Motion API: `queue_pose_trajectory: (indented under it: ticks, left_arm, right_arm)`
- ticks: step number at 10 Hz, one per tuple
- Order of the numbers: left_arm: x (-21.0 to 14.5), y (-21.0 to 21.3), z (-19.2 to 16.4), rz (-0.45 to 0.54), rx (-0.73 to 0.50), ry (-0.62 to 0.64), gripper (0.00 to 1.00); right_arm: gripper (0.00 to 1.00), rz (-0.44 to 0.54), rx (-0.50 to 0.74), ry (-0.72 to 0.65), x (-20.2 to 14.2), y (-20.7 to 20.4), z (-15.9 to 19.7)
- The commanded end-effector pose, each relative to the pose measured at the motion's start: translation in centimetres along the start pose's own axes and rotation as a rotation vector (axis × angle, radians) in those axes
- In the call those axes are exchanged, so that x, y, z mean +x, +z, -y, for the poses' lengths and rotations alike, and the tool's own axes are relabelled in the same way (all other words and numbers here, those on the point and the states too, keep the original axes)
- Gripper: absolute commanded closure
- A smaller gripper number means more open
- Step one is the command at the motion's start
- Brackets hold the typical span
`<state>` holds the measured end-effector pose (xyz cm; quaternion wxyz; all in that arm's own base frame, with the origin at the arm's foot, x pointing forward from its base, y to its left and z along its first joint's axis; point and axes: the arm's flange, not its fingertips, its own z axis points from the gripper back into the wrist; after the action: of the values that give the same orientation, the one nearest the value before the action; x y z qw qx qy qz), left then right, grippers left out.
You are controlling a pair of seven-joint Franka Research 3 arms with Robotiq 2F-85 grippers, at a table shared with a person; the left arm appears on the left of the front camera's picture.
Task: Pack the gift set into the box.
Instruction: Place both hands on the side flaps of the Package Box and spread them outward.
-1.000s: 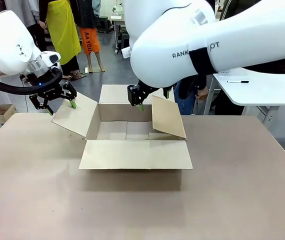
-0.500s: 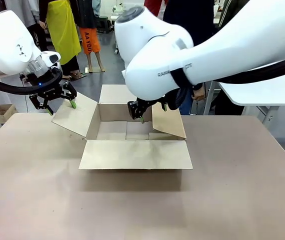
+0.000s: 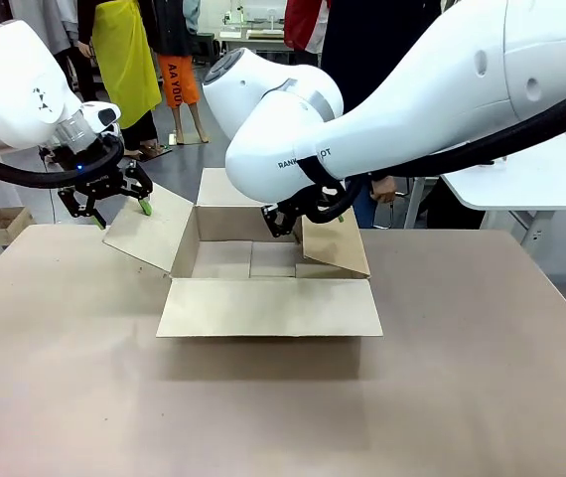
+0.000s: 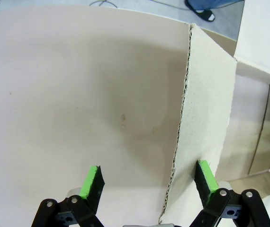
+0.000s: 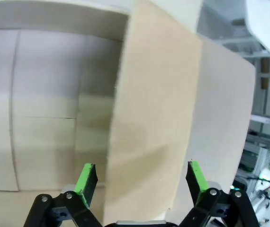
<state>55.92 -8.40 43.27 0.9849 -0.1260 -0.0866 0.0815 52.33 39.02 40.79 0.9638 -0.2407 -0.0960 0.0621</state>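
2 flaps were the business of this step, as I judged it: opening the box wide enough for the gift set.

Front view: the box sat mid-table, its near flap folded flat toward you. The left gripper stood spread at the top edge of the left flap. The right gripper hung at the right flap, and the arm's bulk hid most of its fingers.

Left wrist view: the left gripper was wide apart, with the left flap running its raw edge between the fingers. You could not tell whether either pad touched it. You would have done best to press outward slowly, so the box did not slide.

Right wrist view: the right gripper was spread astride the right flap, which leaned inward. What floor showed was bare cardboard, though the flap covered 1 side of it.
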Motion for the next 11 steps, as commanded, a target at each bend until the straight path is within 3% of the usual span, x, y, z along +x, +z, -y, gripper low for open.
queue_pose_trajectory:
  ticks: [1,5,8,11]
  left_arm:
    - [0.0,0.2,0.1,0.001,0.015,0.011,0.0]
    - [0.0,0.2,0.1,0.001,0.015,0.011,0.0]
    - [0.0,0.2,0.1,0.001,0.015,0.011,0.0]
    - [0.0,0.2,0.1,0.001,0.015,0.011,0.0]
  right_arm:
    - [0.0,0.021,-0.048,-0.087,0.1,0.8,1.0]
    - [0.0,0.08,-0.071,-0.19,-2.2,2.3,6.4]
    - [0.0,0.032,-0.111,-0.261,-3.4,1.6,11.0]
    - [0.0,-0.045,-0.029,-0.313,-4.6,-1.6,16.1]
